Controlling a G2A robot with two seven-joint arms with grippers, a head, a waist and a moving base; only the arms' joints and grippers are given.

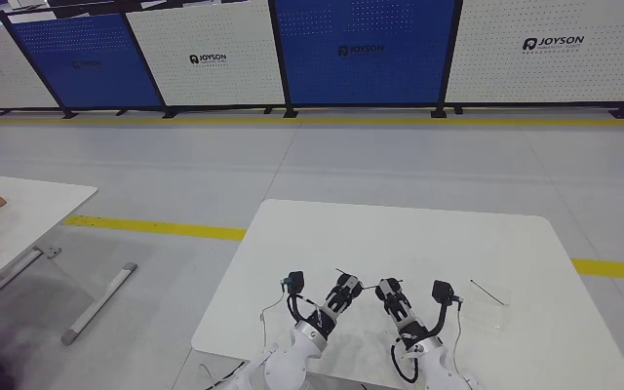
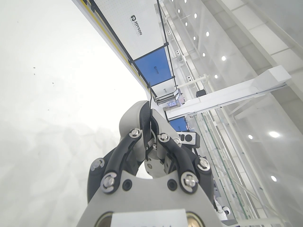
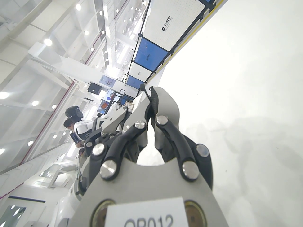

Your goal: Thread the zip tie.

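zip tie (image 2: 150, 93) — in left hand (image 2: 149, 109), right hand (image 3: 149, 100) | tray (image 1: 492, 316) nearby

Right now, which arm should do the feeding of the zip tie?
Probably left: the left gripper pinches the zip tie tail, free tip sticking out. The right gripper holds what looks like the zip tie head.

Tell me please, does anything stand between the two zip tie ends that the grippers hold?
Nothing visible does. The left gripper pinches the zip tie with its thin tip poking out; the right gripper pinches what looks like the head end. In the top view, just a gap above the table separates them.
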